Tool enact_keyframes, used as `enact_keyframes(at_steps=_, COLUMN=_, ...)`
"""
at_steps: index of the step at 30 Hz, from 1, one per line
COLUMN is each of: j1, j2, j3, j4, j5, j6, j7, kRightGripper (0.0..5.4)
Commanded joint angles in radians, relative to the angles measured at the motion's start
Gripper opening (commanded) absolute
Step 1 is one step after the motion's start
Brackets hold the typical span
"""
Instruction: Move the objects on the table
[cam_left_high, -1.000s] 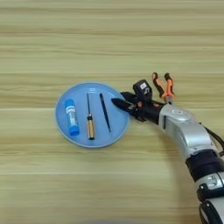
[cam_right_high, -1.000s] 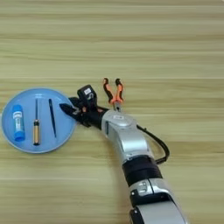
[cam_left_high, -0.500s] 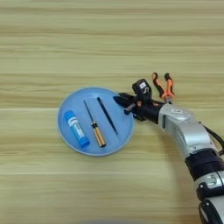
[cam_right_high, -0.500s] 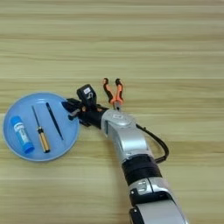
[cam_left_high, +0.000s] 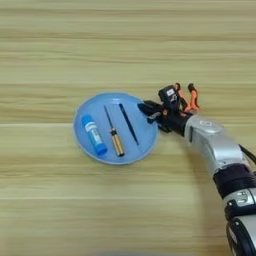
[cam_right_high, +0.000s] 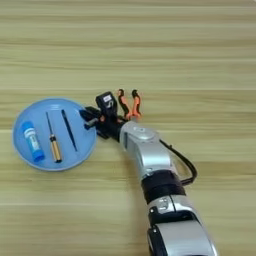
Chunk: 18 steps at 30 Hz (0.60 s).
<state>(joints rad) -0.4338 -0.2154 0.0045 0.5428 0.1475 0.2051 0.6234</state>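
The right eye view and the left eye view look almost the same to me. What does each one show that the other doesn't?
Only the right eye view shows the whole arm down to the bottom edge, plus more bare table right of it. Only the left eye view shows a wide strip of table left of the plate. Both show the plate holding the tube, screwdriver and stick, the pliers lying off the plate behind the arm, and the gripper at the plate's right rim.

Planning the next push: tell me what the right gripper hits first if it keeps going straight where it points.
Probably the plate: the right gripper points left at its right rim, with the black stick next inside. Height above the rim is unclear.
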Motion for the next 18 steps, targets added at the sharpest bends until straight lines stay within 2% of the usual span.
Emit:
enact_keyframes(at_steps=1, j1=-0.110, j2=-0.009, j3=-0.055, j4=-0.007, j5=0.017, j6=-0.051, j7=-0.059, kRightGripper=0.40)
enact_keyframes(at_steps=9, j1=-0.152, j2=0.002, j3=-0.112, j4=0.052, j5=0.019, j6=-0.098, j7=-0.133, kRightGripper=0.38)
enact_keyframes(at_steps=18, j1=-0.184, j2=0.001, j3=-0.147, j4=0.105, j5=0.023, j6=-0.133, j7=-0.176, kRightGripper=0.38)
